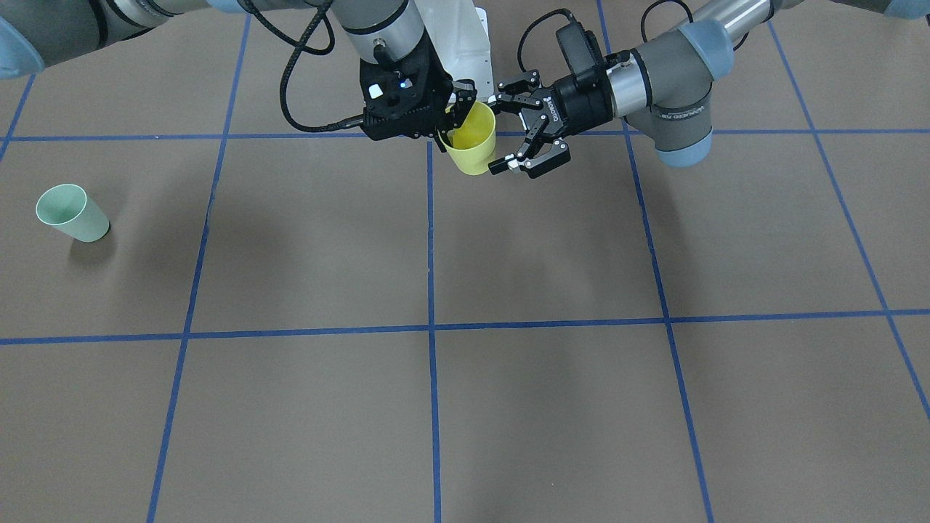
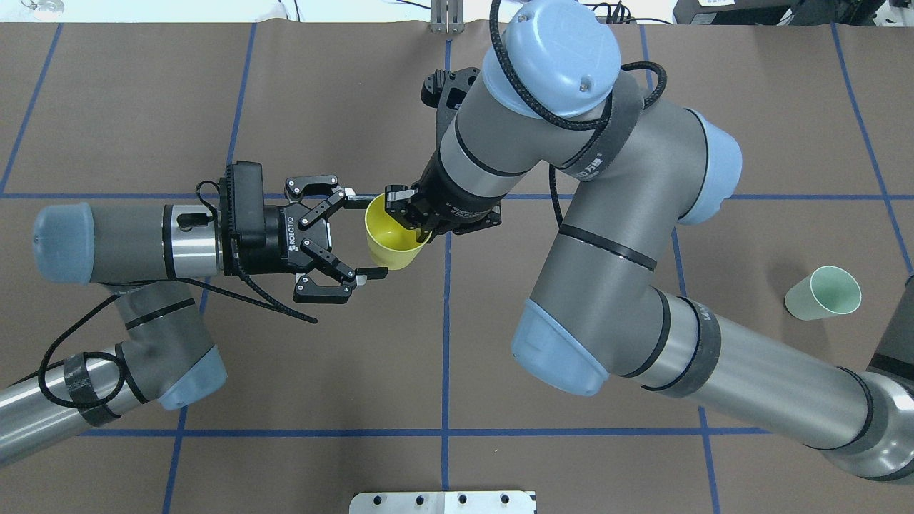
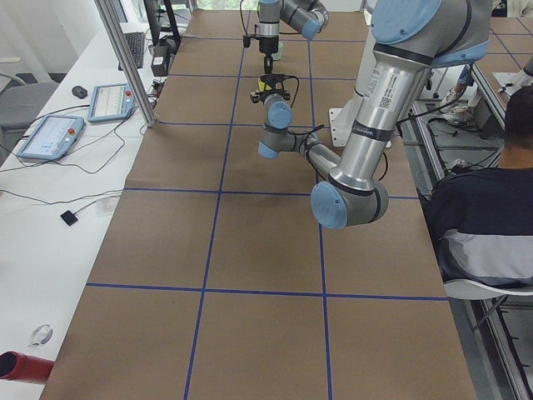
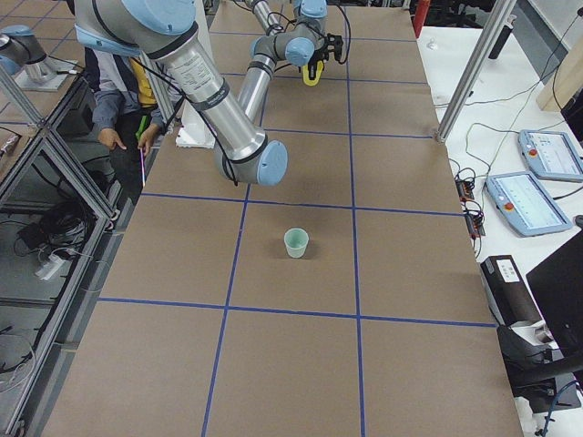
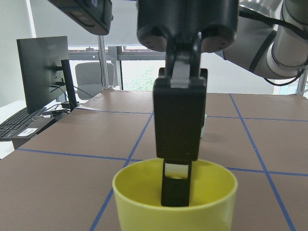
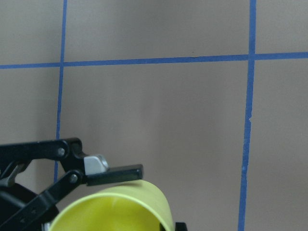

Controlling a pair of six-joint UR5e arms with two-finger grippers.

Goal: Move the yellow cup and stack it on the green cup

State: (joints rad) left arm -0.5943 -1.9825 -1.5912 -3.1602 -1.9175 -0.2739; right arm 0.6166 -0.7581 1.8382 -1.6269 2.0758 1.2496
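The yellow cup point(image 1: 474, 142) hangs in mid-air over the table's middle, near the robot's base. My right gripper point(image 1: 459, 109) is shut on its rim, with one finger inside and one outside, as the left wrist view shows point(image 5: 177, 144). My left gripper point(image 2: 364, 234) is open, its fingers either side of the yellow cup point(image 2: 395, 241) and apart from its wall. The green cup point(image 2: 822, 293) stands upright and alone on the table far to my right; it also shows in the front view point(image 1: 73, 213) and the right side view point(image 4: 296, 242).
Brown table cover with a blue tape grid. A white mounting plate point(image 2: 443, 502) sits at the robot's base. A seated person point(image 3: 483, 217) is beside the table on the robot's side. Tablets point(image 3: 108, 100) and aluminium posts line the far edge.
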